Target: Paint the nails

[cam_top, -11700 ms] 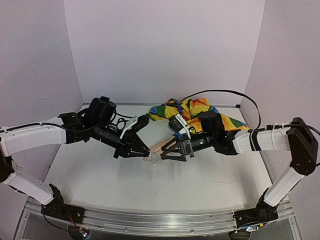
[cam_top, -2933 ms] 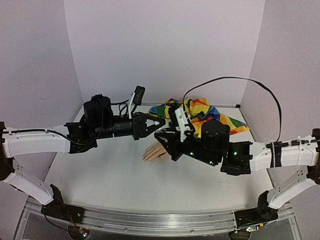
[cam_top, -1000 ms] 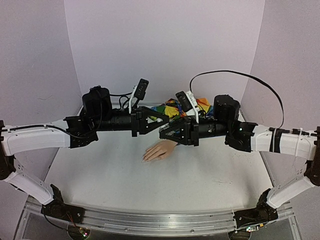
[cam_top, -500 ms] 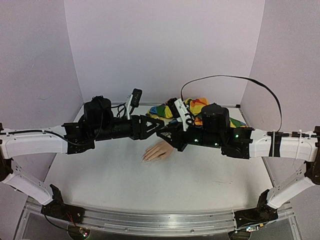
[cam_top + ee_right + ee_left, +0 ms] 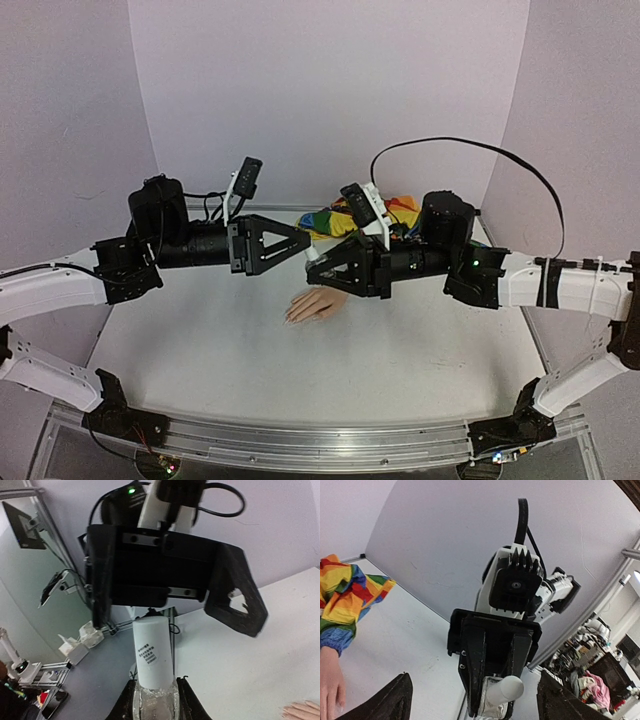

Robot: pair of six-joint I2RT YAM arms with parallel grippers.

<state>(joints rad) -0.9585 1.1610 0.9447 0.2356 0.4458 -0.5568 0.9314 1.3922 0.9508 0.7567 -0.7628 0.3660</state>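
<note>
The peach mannequin hand [image 5: 316, 304] lies palm down on the table, its rainbow sleeve [image 5: 335, 221] trailing toward the back wall. Its nails at the fingertips [image 5: 293, 318] are too small to make out. My right gripper [image 5: 312, 276] hovers just above the hand, shut on a small clear bottle [image 5: 153, 705] with a white cap [image 5: 152, 650] pointing left. My left gripper [image 5: 300, 241] faces it a short way off, open and empty. In the left wrist view the capped bottle [image 5: 506, 692] sits between the right gripper's black fingers [image 5: 474, 670].
Purple walls close in the white table [image 5: 220, 350] at the back and on both sides. A black cable [image 5: 470, 150] loops above the right arm. The left arm's camera mount [image 5: 243, 178] sticks up behind its gripper.
My left gripper has opened and drawn back to the left, away from the bottle's cap. The right gripper keeps its grip on the bottle and has lifted slightly.
</note>
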